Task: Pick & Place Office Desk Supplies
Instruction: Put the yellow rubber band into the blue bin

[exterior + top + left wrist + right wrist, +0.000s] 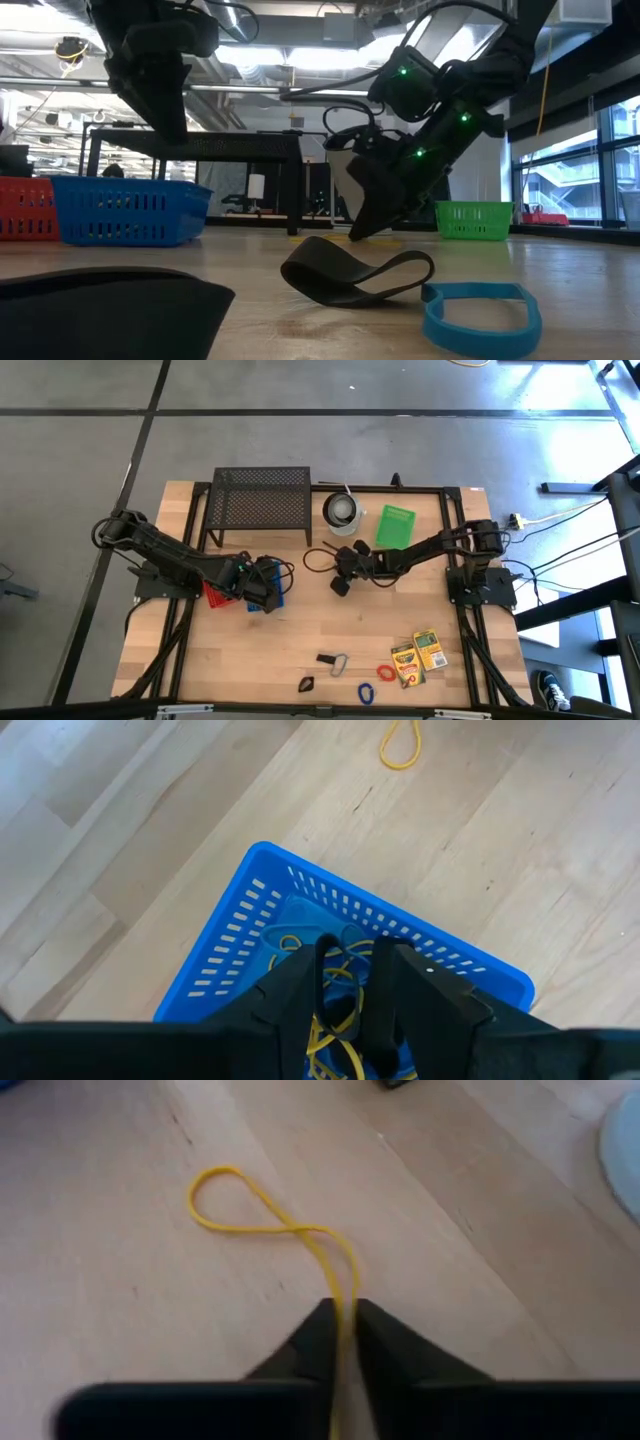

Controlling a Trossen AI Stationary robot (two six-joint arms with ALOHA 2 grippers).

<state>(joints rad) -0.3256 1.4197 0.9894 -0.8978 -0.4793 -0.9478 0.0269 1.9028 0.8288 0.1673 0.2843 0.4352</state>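
Two crayon boxes [420,658], one blue basket [350,935].

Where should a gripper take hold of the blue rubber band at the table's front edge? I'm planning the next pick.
The blue rubber band lies flat as an open loop. Probably best to come straight down and pinch one side strand, one finger inside the loop and one outside; the red rubber band lies close by.

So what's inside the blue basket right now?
In the blue basket, yellow rubber bands lie on the floor. The left gripper hangs over it, fingers apart, and covers part of the inside, but blue bands can also be seen in there.
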